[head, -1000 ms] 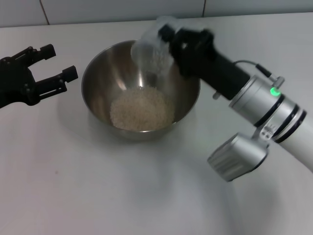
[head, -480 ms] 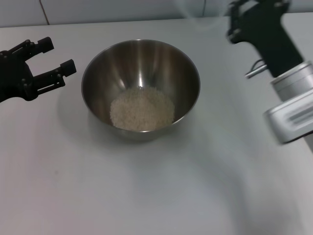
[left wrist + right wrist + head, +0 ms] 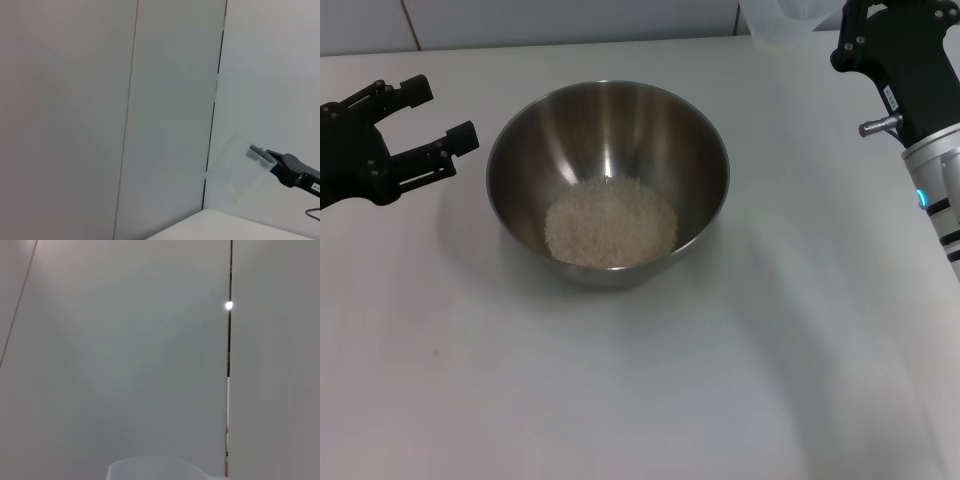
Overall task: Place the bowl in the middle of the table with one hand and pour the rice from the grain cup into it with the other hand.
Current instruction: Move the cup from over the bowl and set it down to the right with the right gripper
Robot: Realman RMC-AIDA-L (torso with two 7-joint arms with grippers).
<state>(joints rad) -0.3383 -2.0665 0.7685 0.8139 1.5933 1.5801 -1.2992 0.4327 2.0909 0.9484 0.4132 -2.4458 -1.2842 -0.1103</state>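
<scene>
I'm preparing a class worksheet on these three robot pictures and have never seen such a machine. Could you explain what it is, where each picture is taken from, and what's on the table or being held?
It is a two-armed robot. The wide picture comes from its head camera, looking down on a white table. A steel bowl stands there with rice in it. The left gripper waits open beside the bowl, empty. The right gripper, at the far right, holds a clear grain cup. The other two pictures come from cameras on the wrists: the left one sees the cup from afar, the right one sees its rim against the wall.
</scene>
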